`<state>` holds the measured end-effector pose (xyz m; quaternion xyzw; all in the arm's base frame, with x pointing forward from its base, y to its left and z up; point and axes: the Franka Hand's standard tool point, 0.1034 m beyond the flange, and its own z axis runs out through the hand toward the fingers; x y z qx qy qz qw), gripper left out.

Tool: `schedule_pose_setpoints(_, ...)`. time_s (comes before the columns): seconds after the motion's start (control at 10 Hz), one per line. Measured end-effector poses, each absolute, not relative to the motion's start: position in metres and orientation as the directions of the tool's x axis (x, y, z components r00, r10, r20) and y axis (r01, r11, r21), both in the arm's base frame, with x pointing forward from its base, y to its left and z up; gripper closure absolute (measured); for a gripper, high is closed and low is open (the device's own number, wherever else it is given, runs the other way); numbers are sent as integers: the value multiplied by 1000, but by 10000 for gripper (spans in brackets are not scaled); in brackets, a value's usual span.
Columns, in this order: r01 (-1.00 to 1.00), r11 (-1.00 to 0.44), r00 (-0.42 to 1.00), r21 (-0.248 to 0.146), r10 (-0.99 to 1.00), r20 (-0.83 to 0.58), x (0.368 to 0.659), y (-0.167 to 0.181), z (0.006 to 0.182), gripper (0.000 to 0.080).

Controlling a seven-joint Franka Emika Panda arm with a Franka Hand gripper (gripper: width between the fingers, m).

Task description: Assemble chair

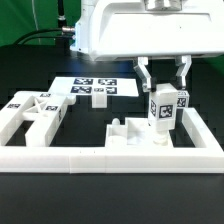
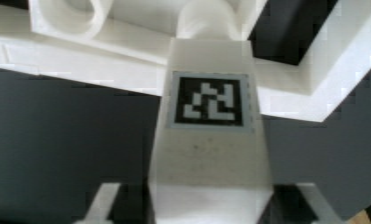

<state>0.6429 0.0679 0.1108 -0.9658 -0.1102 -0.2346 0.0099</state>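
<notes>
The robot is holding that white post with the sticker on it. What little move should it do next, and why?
Probably ease the post straight down without letting go. The gripper is shut on the upright post, whose lower end is right at the slab beside the border rail. Whether it is fully seated cannot be told, so a gentle downward push seems the best next step.

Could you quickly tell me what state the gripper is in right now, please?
Gripper: closed on a tagged white square post, holding it upright.
</notes>
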Motion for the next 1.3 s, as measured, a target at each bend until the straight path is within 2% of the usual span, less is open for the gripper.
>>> schedule_pose_setpoints(0.7,224,-974,863,35,215,458,641,73,96,518)
schedule_pose_setpoints(0.8,227,-973,853,45,221,473,640,72,94,518)
schedule_pose_setpoints(1.1,227,-972,843,52,223,490,642,71,94,509)
schedule_pose_setpoints(1.2,227,-973,842,52,223,491,642,71,95,327)
schedule_pose_setpoints(1.3,226,-973,842,52,223,492,643,71,95,193)
